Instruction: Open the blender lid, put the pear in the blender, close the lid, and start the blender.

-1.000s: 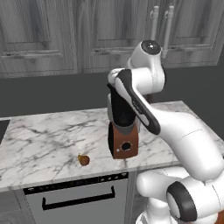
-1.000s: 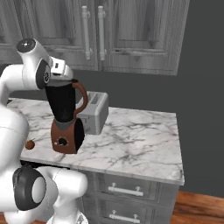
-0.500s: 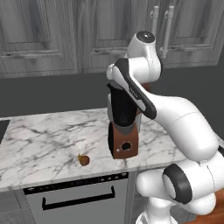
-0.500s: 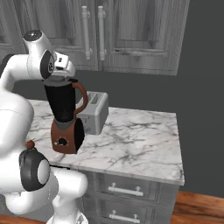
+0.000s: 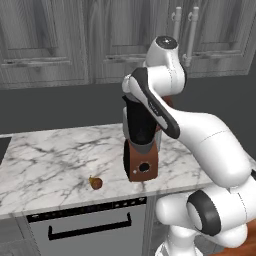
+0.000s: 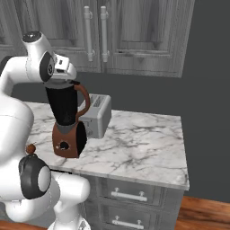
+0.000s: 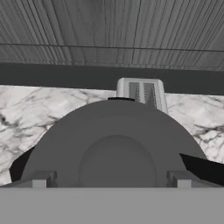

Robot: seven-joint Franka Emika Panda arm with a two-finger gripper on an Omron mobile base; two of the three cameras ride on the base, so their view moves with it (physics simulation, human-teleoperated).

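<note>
A white marble-patterned tabletop (image 5: 50,160) runs beneath grey wood-grain cabinets. Toward its left front edge lies the small orange-brown pear (image 5: 95,183), tapered end pointing left, alone and well apart from anything else. To its right stands the tall blender (image 5: 142,145), a near-black tapered jar on a reddish-brown base with a round black knob facing forward; the right base view shows its curved brown handle on the side away from the pear. Further right, just behind the blender, sits a boxy silver toaster (image 6: 96,116) with two slots on top.

The round dark grey blender lid (image 7: 116,144), with its raised central knob, sits on the jar's top. The white arm arches over the blender, and the end effector (image 7: 109,178) hangs directly above the lid, one grey fingertip (image 7: 41,179) at each side of the knob (so the fingers are spread, gripping nothing; whether they touch the lid cannot be told).

This looks like the first step, opening the lid, with everything else not yet done. The next move likely calls for lowering squarely, pinching the knob, and lifting straight up so the tall blender does not tip.
</note>
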